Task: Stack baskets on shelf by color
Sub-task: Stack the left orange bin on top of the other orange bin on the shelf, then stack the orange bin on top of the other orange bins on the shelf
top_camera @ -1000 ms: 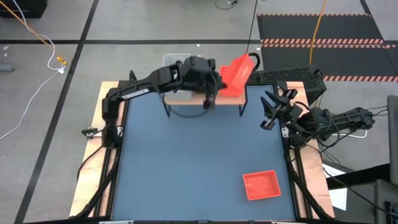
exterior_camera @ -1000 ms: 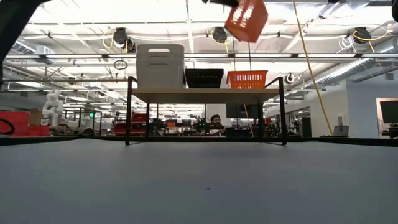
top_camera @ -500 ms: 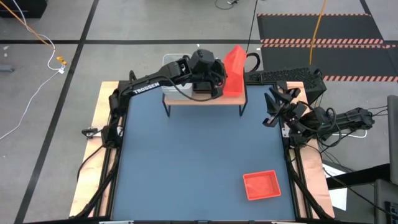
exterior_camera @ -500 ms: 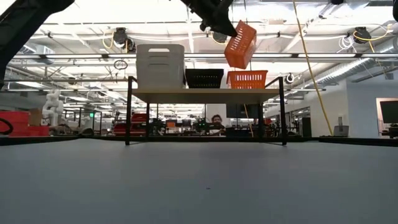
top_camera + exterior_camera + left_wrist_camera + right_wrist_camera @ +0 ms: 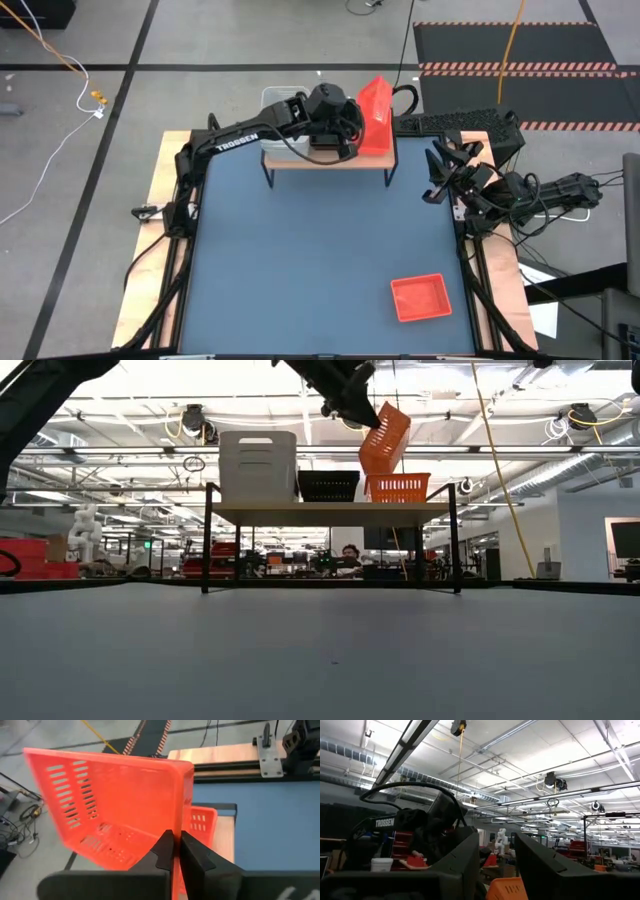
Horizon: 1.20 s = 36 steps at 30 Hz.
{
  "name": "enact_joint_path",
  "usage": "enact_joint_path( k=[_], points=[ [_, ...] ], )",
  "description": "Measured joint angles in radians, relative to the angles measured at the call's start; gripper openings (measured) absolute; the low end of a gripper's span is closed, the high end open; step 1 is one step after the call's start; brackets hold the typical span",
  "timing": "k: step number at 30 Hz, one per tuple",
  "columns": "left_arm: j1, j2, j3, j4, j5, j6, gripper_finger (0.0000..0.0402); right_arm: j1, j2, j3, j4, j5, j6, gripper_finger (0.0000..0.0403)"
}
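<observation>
Left gripper: [image 5: 174, 851] above the right end of the shelf, fingers pinched together on the wall of a red basket; in the high view the wrist sits over the shelf's middle.

Held red basket: [image 5: 385, 437] in the air, tilted steeply, its lower corner just above the red basket standing on the shelf; whether the 2 touch, cannot tell. In the left wrist view [image 5: 110, 807] its slotted wall and floor face the camera.

Shelf: [image 5: 330, 511] light-wood board on thin black legs at the far edge of the blue table [image 5: 300, 270].

On shelf, left: white baskets [image 5: 258, 466], a tall stack; count of layers not clear.

On shelf, middle: black basket [image 5: 328, 485], lower than the white stack.

On shelf, right: red basket on the shelf [image 5: 398, 487], upright, directly under the tilted one; also seen past the held basket in the left wrist view [image 5: 202, 822].

Loose red basket: [image 5: 419, 298] upright on the table near the front right, well apart from the shelf.

Right gripper: [image 5: 436, 172] hangs at the table's right edge, off to the right of the shelf, fingers parted with nothing between them; the right wrist view shows the 2 dark fingers apart against the ceiling.

Background: a person [image 5: 348, 556] visible under the shelf, far off in the room.
</observation>
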Motion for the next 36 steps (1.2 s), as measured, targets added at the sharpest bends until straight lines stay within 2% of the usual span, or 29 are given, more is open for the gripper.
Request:
enact_joint_path(
  k=[4,14,19,24,28,32,36],
  points=[
    [0.0,0.001,-0.048,0.023,-0.001,0.002,0.0031,0.0,0.0,0.0,-0.006,0.0,0.0,0.0118],
    [-0.002,0.001,-0.086,0.047,-0.001,0.003,0.0021,0.0,0.0,0.0,-0.006,0.0,0.0,0.0118],
    [-0.012,0.001,-0.086,0.054,-0.014,0.003,0.0074,0.0,0.0,0.0,-0.006,0.0,0.0,0.0118],
    [-0.033,0.001,-0.086,0.049,-0.142,0.029,0.0152,0.0,0.0,0.0,-0.007,0.0,0.0,0.0118],
    [-0.051,0.0,-0.086,0.057,-0.166,0.068,0.02,0.0,0.001,0.0,-0.011,0.0,0.0,0.0118],
    [-0.074,-0.001,-0.086,0.03,-0.166,0.018,0.0223,0.0,0.0,0.0,-0.021,0.0,0.0,0.0118],
    [-0.115,0.006,-0.111,0.032,-0.123,-0.128,0.0218,0.0,0.0,0.0,-0.024,0.0,0.0,0.0118]
  ],
)
